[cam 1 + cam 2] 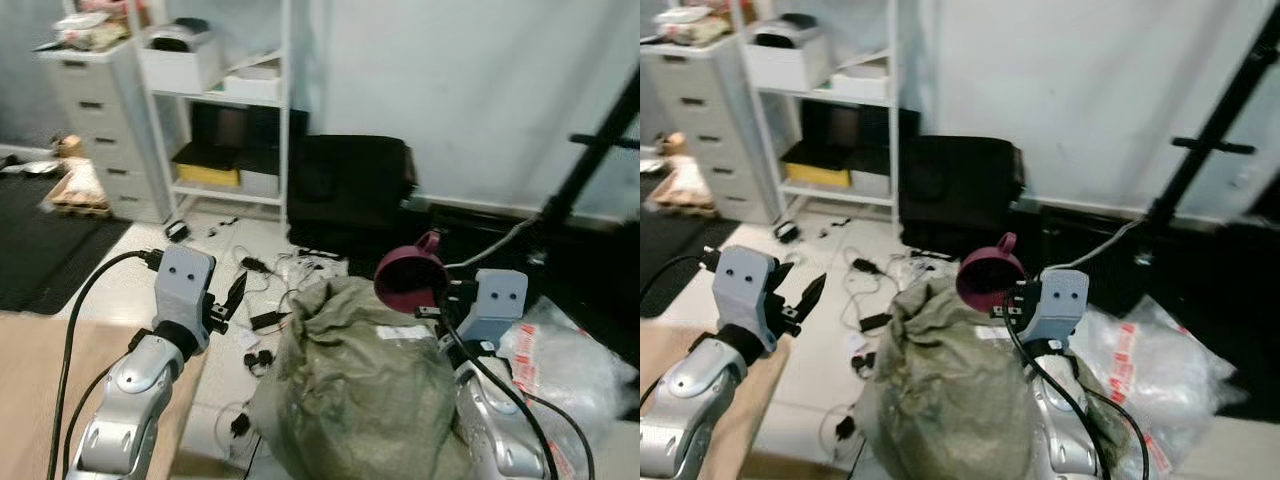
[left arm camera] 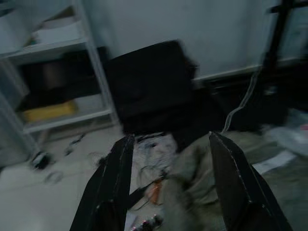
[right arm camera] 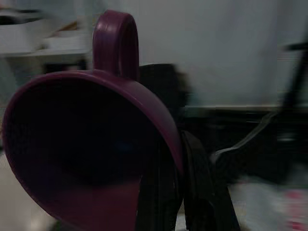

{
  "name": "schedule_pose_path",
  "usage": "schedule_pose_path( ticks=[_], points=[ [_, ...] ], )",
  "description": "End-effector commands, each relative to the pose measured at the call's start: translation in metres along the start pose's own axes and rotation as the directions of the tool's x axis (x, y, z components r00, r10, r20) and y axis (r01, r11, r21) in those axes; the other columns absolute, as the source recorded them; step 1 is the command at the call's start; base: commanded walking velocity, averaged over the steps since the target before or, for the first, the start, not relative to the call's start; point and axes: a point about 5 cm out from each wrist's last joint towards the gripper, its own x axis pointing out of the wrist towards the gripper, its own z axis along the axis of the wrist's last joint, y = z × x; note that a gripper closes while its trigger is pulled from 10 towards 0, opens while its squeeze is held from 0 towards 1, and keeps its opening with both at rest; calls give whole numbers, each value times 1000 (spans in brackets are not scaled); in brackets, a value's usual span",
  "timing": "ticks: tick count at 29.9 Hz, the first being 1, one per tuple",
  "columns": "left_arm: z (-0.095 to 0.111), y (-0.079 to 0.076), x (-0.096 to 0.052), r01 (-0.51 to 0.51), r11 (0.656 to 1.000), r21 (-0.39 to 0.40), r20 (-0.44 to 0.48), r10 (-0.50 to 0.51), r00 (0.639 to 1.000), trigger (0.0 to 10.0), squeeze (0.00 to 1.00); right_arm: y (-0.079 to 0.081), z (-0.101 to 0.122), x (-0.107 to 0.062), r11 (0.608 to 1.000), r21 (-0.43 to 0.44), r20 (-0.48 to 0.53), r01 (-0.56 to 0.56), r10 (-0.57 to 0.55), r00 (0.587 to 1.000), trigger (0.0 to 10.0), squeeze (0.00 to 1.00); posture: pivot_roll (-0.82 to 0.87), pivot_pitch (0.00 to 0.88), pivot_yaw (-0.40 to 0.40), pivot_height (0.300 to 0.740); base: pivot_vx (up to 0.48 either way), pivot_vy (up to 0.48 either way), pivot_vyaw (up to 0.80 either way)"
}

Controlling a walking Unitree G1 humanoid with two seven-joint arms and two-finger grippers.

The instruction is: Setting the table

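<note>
Right hand (image 1: 432,300) is raised over the green sack (image 1: 350,390), clamped on a maroon cup (image 1: 410,275) tipped sideways. Left hand (image 2: 168,192) reaches forward at the left, its 2 fingers spread apart around nothing.

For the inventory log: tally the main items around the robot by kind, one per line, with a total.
Maroon cup, held in the right end effector: 1
Green sack: 1
Clear plastic bag: 1
Black case by the wall: 1
White shelf unit: 1
Grey drawer cabinet: 1
Total: 6
</note>
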Motion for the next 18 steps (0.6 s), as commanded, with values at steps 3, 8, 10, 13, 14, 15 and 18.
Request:
schedule_pose_path(
  ticks=[3, 8, 10, 13, 14, 15, 18],
  points=[
    [-7, 1, -3, -6, 1000, -9, -27, 6, 1000, 10000, 0, 0, 0, -1, 1000, 7, 0, 4, -4, 1000, 10000, 0, -15, 0, 68, 740, 0, 0, -800],
    [-8, 1, -3, -5, 1000, -11, -29, 4, 1000, 10000, 0, 0, -1, -2, 1000, 6, -2, 5, -5, 1000, 10000, 0, -16, 1, 68, 740, 0, 0, -800],
    [-8, 1, -4, -4, 1000, -11, -29, 4, 1000, 10000, 0, 1, -1, -2, 1000, 6, -3, 5, -5, 1000, 10000, 0, -16, 2, 69, 740, 0, 0, -800],
    [-8, 1, -4, -4, 1000, -11, -30, 4, 1000, 10000, 0, 1, -1, -3, 1000, 6, -3, 5, -5, 1000, 10000, 0, -16, 4, 69, 740, 0, 0, -800],
    [-8, 1, -4, -4, 1000, -11, -30, 4, 1000, 10000, 0, 1, -1, -3, 1000, 6, -3, 5, -5, 1000, 10000, 0, -16, 4, 69, 740, 0, 0, -800],
    [-8, 1, -4, -4, 1000, -11, -30, 4, 1000, 10000, 0, 1, -1, -3, 1000, 5, -4, 5, -5, 1000, 10000, 0, -16, 6, 69, 740, 0, 0, -800],
    [-8, 1, -4, -3, 1000, -12, -30, 3, 1000, 10000, 0, 0, -1, -3, 1000, 5, -4, 6, -6, 1000, 10000, 0, -17, 6, 70, 740, 0, 0, -800]
  ],
)
